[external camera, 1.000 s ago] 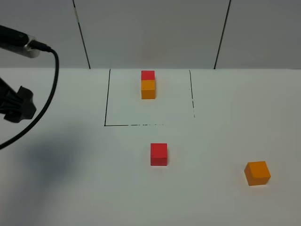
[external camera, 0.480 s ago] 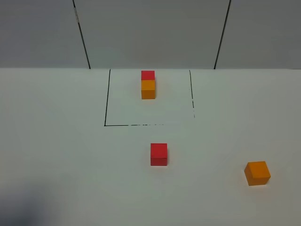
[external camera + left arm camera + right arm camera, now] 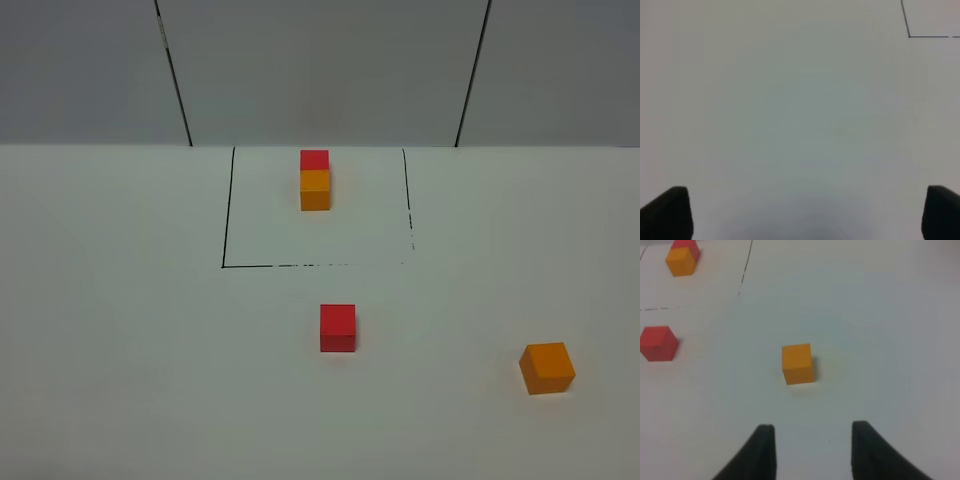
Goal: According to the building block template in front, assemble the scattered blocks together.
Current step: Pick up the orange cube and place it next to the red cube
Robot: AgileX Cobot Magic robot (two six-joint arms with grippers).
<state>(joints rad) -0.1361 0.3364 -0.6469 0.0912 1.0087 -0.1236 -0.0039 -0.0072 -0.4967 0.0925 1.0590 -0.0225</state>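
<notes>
progress: nothing joined yet, i judge | red block (image 3: 337, 327) and orange block (image 3: 547, 367) lie well apart | left gripper (image 3: 808, 190) and right gripper (image 3: 812, 426) both spread, empty

- No words, numbers, labels or brand marks can be read in any view.
- The one marking is a thin black outline (image 3: 280, 266) drawn on the white table (image 3: 120, 330) (a bare line, broken in places, with no writing).
- The red block (image 3: 338, 328) and the orange block (image 3: 547, 368) show plain coloured faces.
</notes>
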